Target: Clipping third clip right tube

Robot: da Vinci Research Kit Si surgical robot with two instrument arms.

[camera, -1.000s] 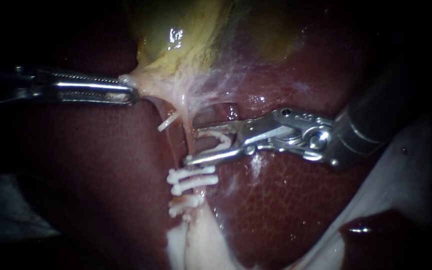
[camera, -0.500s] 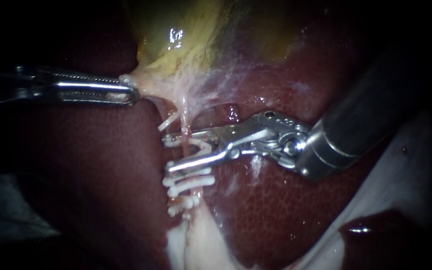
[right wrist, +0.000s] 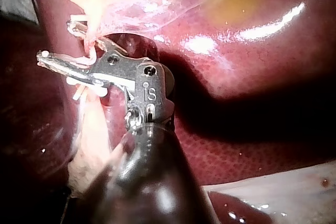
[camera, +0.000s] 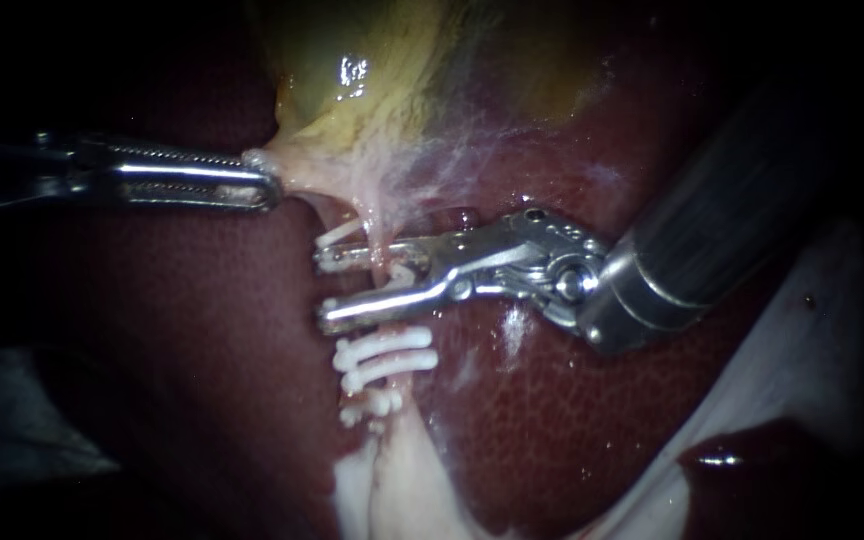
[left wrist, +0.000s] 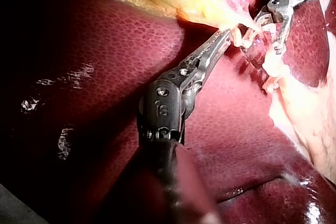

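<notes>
Two tools, left tool clamped on gallbladder edge, right tool apart astride tube, clips just below.

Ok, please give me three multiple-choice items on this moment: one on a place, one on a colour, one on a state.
1. Where does the right instrument straddle the tube?
A between the gallbladder and the clips
B beyond the clips, away from the gallbladder
C nowhere, it rests on bare liver

2. The clips on the tube are:
A blue
B white
C black

3. The left instrument's jaws are:
A open
B shut on a clip
C shut on gallbladder tissue

Key:
1 A, its open jaws sit just above the clips.
2 B, they show white.
3 C, both jaws pinch the gallbladder's pale edge.
</notes>
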